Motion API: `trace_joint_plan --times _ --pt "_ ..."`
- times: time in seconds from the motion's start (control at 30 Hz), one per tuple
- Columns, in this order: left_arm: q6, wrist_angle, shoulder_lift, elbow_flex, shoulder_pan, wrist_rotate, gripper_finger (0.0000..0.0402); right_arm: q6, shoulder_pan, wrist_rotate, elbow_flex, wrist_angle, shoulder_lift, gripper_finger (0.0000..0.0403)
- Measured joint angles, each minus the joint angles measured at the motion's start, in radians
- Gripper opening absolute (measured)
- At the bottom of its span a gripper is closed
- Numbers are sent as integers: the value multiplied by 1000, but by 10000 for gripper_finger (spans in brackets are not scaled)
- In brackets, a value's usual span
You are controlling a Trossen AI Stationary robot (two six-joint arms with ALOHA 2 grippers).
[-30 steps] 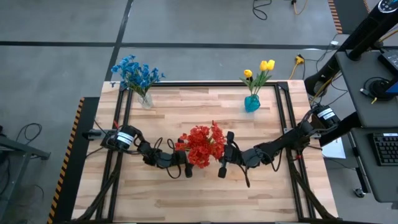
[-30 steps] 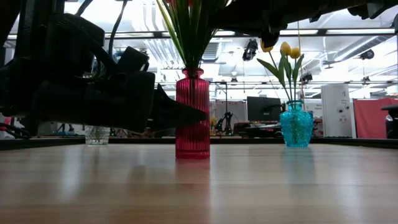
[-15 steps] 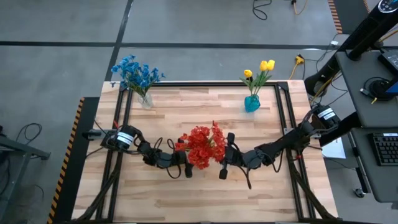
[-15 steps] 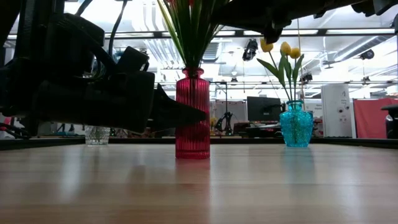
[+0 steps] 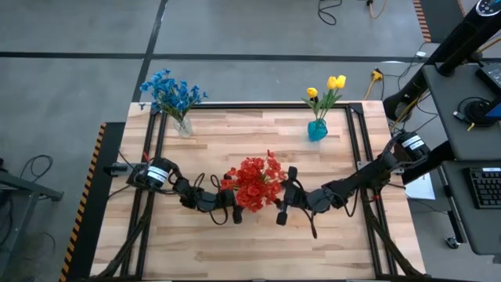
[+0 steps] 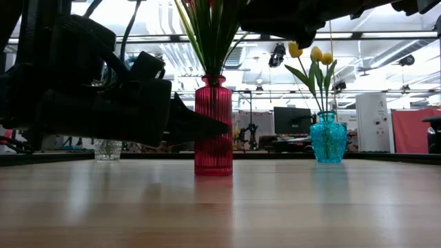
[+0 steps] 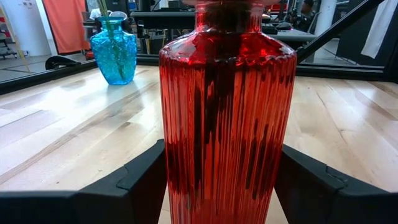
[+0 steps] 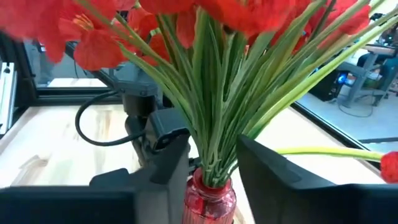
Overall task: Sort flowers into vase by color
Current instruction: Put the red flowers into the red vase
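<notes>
The left tool point(image 5: 237, 213) is closed around the red vase point(image 7: 227, 112) at mid-table, a finger on each side of its ribbed glass. The right tool point(image 5: 279, 210) hangs open just right of the red flowers point(image 5: 253, 182) standing in that vase. The blue flowers point(image 5: 170, 92) stand at the table's point(image 5: 329, 243) far left, the yellow flowers point(image 5: 327, 90) in a blue vase point(image 5: 317, 130) far right.

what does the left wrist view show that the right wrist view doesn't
Only the left wrist view shows the red vase's ribbed body between the left gripper fingers, plus the blue vase. Only the right wrist view shows the red flowers, their green stems entering the neck, and the right gripper. Both show the red vase and wooden table.
</notes>
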Motion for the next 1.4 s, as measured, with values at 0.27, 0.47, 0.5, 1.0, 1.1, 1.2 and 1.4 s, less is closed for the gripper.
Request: trace_joint_plan --times 0.27,0.47,0.5,1.0,1.1,1.2,1.4 --pt "0 0 0 0 0 0 233 45 13 3 0 -79 -41 182" --pt "0 0 0 0 0 0 233 37 10 -10 17 -71 -42 176" --pt "0 0 0 0 0 0 233 31 10 -11 23 -71 -38 172" --pt "0 0 0 0 0 0 233 2 -3 -14 71 -73 21 72" --pt "-1 0 0 0 0 0 233 0 -5 -14 81 -71 37 55" --pt "-1 0 0 0 0 0 233 2 -9 -14 84 -71 45 47" --pt "0 0 0 0 0 0 233 22 -23 -14 85 -72 58 44"
